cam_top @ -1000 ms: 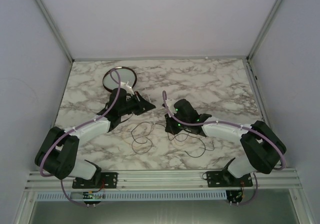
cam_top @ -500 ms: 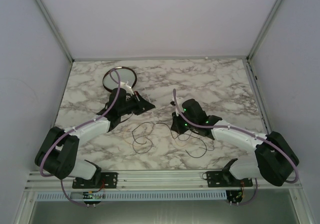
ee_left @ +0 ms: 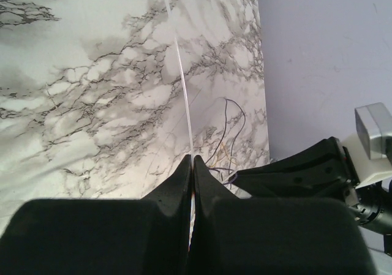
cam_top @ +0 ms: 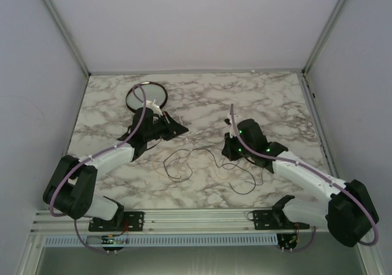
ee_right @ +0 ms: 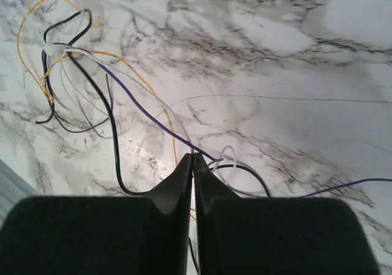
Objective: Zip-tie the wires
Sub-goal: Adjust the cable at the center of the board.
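Observation:
My left gripper (cam_top: 182,128) is shut on the zip tie (ee_left: 182,79), a thin white strip that runs straight out from the fingertips over the marble in the left wrist view. My right gripper (cam_top: 229,153) is shut on the wires (ee_right: 92,79). In the right wrist view these are thin black, purple, orange and pale strands that pass between the closed tips (ee_right: 193,157) and loop out to the upper left. In the top view the wires (cam_top: 181,158) lie in loose loops between the two grippers. Some also show in the left wrist view (ee_left: 229,128).
A round dark-rimmed dish (cam_top: 147,95) stands at the back left, just behind the left arm. The marble tabletop (cam_top: 269,103) is enclosed by pale walls at the back and sides. A metal rail (cam_top: 196,217) runs along the near edge.
My right gripper has moved right and slightly back, pulling the wires with it and stretching their loops. My left gripper has hardly moved.

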Motion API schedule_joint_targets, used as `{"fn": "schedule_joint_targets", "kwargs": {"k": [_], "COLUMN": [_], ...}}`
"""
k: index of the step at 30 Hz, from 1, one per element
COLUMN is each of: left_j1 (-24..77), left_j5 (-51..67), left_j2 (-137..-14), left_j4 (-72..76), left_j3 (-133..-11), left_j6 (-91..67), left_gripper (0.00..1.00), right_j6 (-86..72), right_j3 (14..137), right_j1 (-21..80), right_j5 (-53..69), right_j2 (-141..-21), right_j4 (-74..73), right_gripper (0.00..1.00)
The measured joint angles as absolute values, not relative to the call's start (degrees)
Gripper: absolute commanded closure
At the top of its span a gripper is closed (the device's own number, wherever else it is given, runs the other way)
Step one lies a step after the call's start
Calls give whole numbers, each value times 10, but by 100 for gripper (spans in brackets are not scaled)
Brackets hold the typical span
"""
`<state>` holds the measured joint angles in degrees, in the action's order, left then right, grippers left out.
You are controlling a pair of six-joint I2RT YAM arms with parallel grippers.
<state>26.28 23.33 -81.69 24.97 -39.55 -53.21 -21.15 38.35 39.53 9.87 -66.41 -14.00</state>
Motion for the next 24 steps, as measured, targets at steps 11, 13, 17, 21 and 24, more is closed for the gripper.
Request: {"fn": "schedule_joint_targets", "kwargs": {"k": [11,13,17,21,24], "left_j1": [255,254,252,250,248], "left_j5": [233,233,233,234,234], "left_j2": [-817,-817,-817,-817,-817], "left_j4": [241,239,236,236,236], "left_j3": [-396,-396,-401,-409,-412], "left_j6": [-525,-523,-523,-523,-523], "left_gripper": [100,100,100,100,100], "right_j6": [-219,-221,-227,-237,-244], "right_j3": [381,380,380,380,380], "right_j1": [343,336,324,314,307], "right_j5": [58,50,37,21,9], "right_j2": [-635,-632,-624,-621,-615], "right_j4": [-206,-212,-218,-224,-232], "right_gripper": [100,100,100,100,100]}}
